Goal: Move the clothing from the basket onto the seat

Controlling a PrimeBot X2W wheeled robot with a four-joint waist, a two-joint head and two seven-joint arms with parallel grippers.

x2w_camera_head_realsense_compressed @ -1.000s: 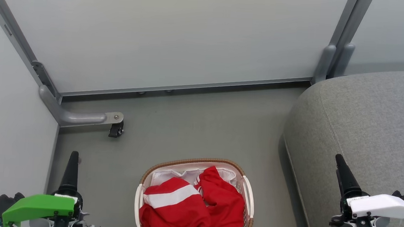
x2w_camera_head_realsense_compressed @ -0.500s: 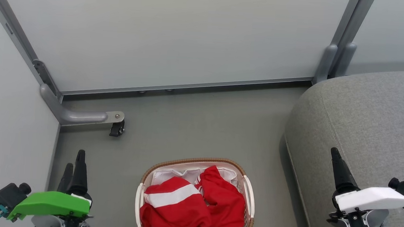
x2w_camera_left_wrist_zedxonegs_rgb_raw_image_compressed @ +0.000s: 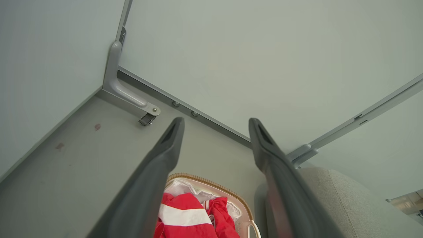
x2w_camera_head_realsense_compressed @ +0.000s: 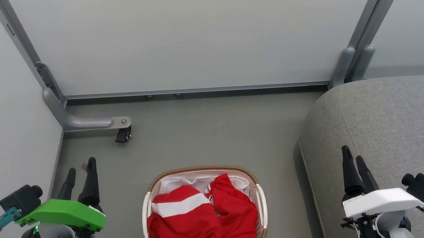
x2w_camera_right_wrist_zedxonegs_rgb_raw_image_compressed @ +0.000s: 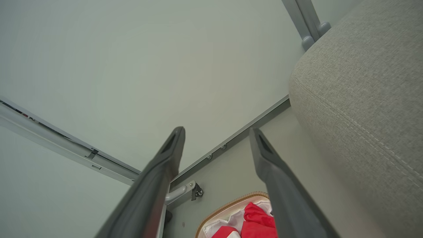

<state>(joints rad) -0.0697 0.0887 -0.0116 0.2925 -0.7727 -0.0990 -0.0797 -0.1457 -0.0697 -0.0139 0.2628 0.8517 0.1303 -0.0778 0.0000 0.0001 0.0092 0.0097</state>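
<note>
Step in hand, as judged: the approach for the first pick, with nothing lifted yet. The clothing (x2w_camera_head_realsense_compressed: 198,221), two bright red soft fabric garments with broad white bands, lies bunched inside the small oval white plastic basket with a brown woven-look rim (x2w_camera_head_realsense_compressed: 203,167), on top of its plain white liner cloth (x2w_camera_head_realsense_compressed: 173,185). The basket stands on the grey floor (x2w_camera_head_realsense_compressed: 211,130). The large grey fabric-upholstered seat (x2w_camera_head_realsense_compressed: 392,122) is near the basket's right side, and none of the clothing lies on the part in view. The left hand (x2w_camera_head_realsense_compressed: 82,164), under a green cover, hovers left of the basket above the floor, fingers apart and empty, pointing past the basket toward the wall. The right hand (x2w_camera_head_realsense_compressed: 352,152), under a white cover, hovers right of the basket over the seat's edge, fingers likewise apart and empty. In both wrist views the basket sits low between the fingers, so each hand aims beyond it, not into it. Next move, as judged: one hand must swing over the basket, tip its fingers down and close on a red fold, not the liner. The second garment may drag along, and the light basket may shift.
</note>
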